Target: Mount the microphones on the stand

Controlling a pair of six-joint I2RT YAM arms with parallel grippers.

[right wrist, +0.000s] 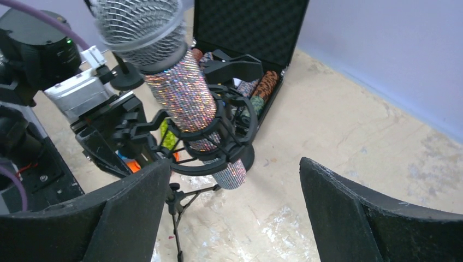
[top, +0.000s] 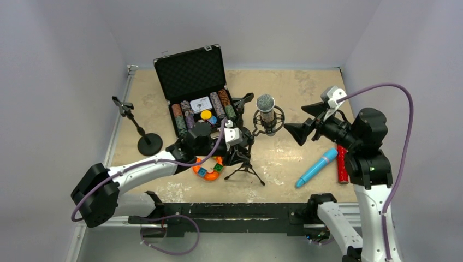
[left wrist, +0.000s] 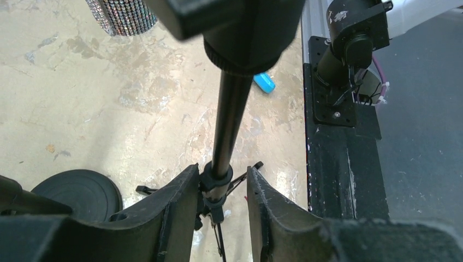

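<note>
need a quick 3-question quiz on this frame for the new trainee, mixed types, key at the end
1. True or false: the silver-pink glitter microphone sits in the shock mount on the tripod stand.
2. The right tool is: A) open and empty B) shut on a microphone C) out of view.
3. How many microphones lie loose on the table?
Key: 1 true; 2 A; 3 two, the light-blue microphone and the red glitter microphone.
</note>
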